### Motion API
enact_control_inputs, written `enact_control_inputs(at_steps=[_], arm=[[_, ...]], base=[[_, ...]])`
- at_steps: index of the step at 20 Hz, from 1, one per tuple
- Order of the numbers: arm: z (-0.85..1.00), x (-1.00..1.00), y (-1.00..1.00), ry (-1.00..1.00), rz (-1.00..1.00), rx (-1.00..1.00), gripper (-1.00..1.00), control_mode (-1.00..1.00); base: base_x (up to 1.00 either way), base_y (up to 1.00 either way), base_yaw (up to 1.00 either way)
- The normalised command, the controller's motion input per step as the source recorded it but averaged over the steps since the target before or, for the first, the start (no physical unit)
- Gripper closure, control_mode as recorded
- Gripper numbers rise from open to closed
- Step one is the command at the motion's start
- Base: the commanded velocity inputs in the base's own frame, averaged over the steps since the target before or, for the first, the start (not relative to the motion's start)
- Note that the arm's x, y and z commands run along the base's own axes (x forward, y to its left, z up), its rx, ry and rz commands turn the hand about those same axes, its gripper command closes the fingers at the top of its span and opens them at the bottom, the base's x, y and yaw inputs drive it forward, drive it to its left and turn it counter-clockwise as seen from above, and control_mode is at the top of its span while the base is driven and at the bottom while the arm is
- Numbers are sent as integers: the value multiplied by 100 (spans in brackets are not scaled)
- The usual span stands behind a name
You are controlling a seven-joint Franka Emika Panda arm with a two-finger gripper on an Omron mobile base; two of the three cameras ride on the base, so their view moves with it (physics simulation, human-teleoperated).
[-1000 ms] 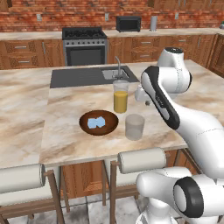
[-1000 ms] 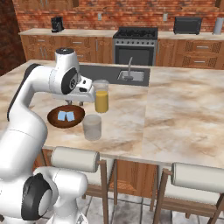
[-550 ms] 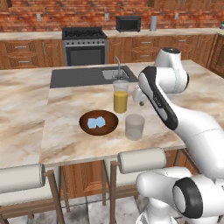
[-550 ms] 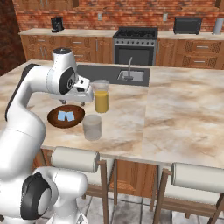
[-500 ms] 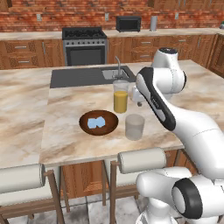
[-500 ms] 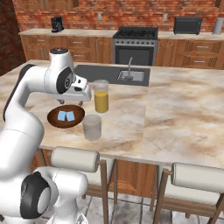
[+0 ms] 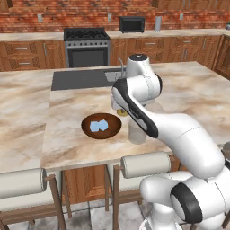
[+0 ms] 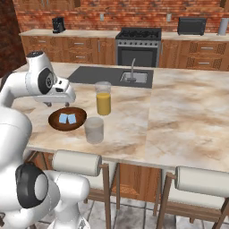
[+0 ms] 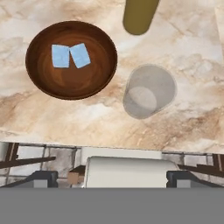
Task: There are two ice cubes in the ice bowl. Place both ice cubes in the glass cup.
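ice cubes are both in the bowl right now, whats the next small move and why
Probably lower the arm toward the wooden ice bowl, lining up over one of the ice cubes. Both cubes lie side by side in the bowl, the glass cup beside it looks empty, and the hand view looks down on them from well above, so nothing is grasped yet.

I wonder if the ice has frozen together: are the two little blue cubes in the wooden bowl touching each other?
Touching, it seems. In the hand view the ice cubes lie side by side in the ice bowl, meeting at their upper corners with no gap there.
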Motion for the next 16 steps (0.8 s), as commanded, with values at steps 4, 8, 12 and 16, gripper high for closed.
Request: enact_control_inputs(at_steps=[4, 8, 12, 16], arm=[[-13, -3, 0, -4, 0, 2, -100, -100], [-54, 2, 8, -3, 17, 0, -100, -100], [-57, 35, 34, -2, 22, 0, -100, -100], [-31, 36, 19, 0, 16, -2, -100, -100]], base=[[0, 0, 0], [0, 0, 0], [0, 0, 0], [0, 0, 0]])
